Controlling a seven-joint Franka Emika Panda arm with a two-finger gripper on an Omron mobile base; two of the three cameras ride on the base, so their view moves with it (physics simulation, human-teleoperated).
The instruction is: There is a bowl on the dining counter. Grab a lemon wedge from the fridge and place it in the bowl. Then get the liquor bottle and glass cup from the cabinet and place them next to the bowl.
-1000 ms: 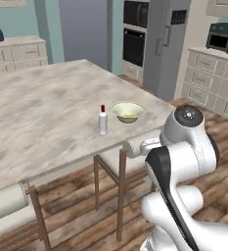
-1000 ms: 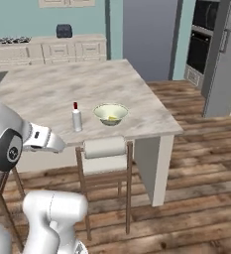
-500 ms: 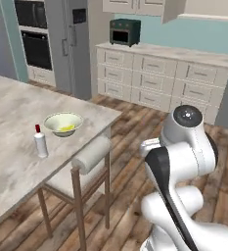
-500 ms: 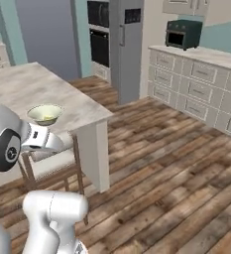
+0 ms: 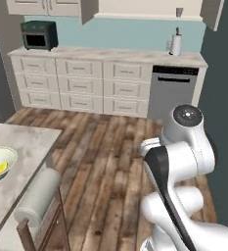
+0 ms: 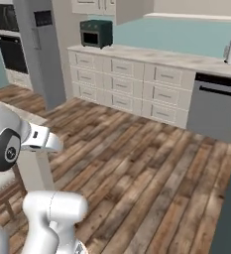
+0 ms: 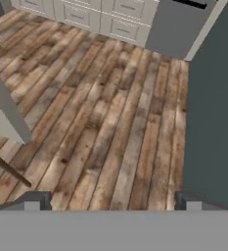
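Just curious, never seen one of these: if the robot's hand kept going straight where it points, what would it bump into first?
Probably the wooden floor. The open hand points down at bare planks, with nothing between; depth is hard to judge.

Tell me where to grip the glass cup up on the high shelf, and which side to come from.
Grip the glass cup across its side wall, about mid-height, coming in level from the front. It stands upright on the shelf with a panel behind it, so the front is probably the only free side. The gripper is open. The cup is small in view, so treat this as a judgement.
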